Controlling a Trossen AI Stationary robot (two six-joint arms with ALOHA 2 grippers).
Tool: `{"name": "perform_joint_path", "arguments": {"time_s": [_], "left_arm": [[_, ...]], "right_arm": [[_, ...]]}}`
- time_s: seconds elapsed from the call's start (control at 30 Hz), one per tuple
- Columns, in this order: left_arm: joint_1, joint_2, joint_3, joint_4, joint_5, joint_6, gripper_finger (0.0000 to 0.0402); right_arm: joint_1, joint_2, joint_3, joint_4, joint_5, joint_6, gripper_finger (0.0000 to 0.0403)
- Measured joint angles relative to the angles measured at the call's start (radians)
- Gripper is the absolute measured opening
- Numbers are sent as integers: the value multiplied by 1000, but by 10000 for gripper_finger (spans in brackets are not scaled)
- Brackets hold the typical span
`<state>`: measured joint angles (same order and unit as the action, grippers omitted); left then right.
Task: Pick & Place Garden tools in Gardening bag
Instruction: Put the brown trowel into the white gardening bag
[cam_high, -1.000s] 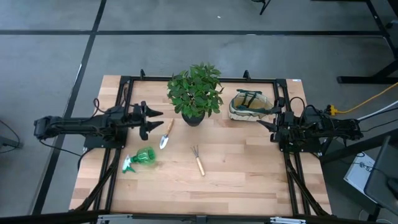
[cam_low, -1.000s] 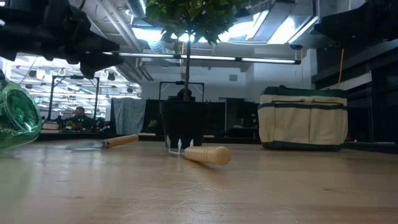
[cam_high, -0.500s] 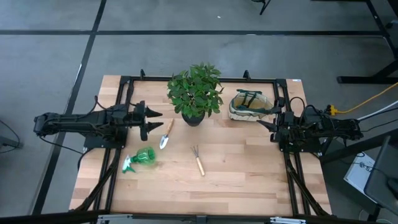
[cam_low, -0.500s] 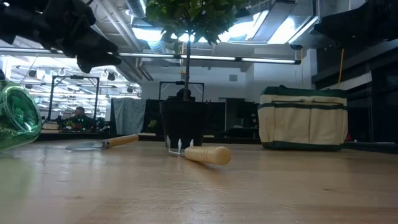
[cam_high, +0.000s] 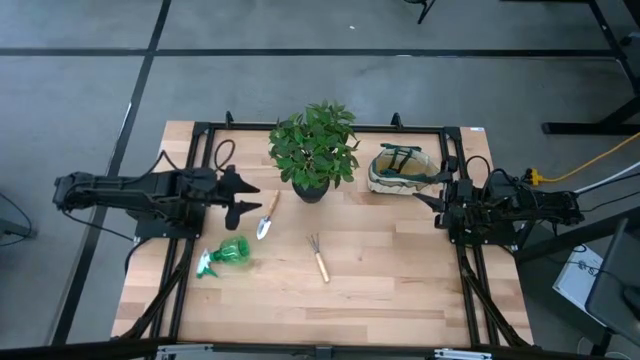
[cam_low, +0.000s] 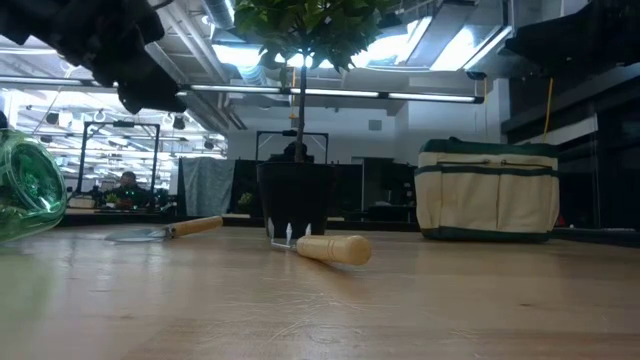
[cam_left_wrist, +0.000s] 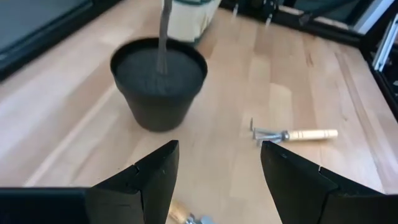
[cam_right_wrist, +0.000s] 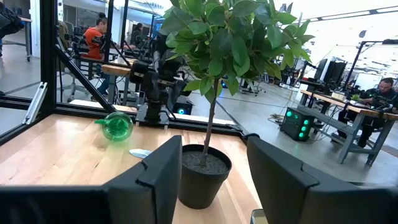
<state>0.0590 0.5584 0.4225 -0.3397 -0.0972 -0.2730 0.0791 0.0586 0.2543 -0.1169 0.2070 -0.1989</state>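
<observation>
A wooden-handled trowel (cam_high: 267, 214), a small hand rake (cam_high: 318, 257) and a green spray bottle (cam_high: 225, 255) lie flat on the wooden table. The cream gardening bag (cam_high: 402, 170) stands upright at the far right. My left gripper (cam_high: 250, 198) hangs open above the table just left of the trowel, tilted downward. In its wrist view the gripper (cam_left_wrist: 214, 168) has the rake (cam_left_wrist: 292, 134) ahead of it. My right gripper (cam_high: 425, 188) waits open and level at the right edge beside the bag, nothing between its fingers (cam_right_wrist: 165, 180).
A leafy plant in a black pot (cam_high: 313, 150) stands at the far middle, between the trowel and the bag. The pot (cam_left_wrist: 158, 81) is close ahead of my left gripper. Black frame rails (cam_high: 190, 250) run along both sides. Bare wood (cam_high: 400, 270) spreads across the near half.
My left gripper has tipped its fingers downward from level while staying in nearly the same place. It stays open. The tools, the bag and my right arm have kept still.
</observation>
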Motion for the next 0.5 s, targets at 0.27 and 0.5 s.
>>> {"name": "perform_joint_path", "arguments": {"time_s": [0.27,0.5], "left_arm": [[-40,21,0,-67,1,-91,223],[-67,36,0,-122,-2,-137,223]], "right_arm": [[0,0,0,0,0,0,186],[0,0,0,0,0,0,186]]}}
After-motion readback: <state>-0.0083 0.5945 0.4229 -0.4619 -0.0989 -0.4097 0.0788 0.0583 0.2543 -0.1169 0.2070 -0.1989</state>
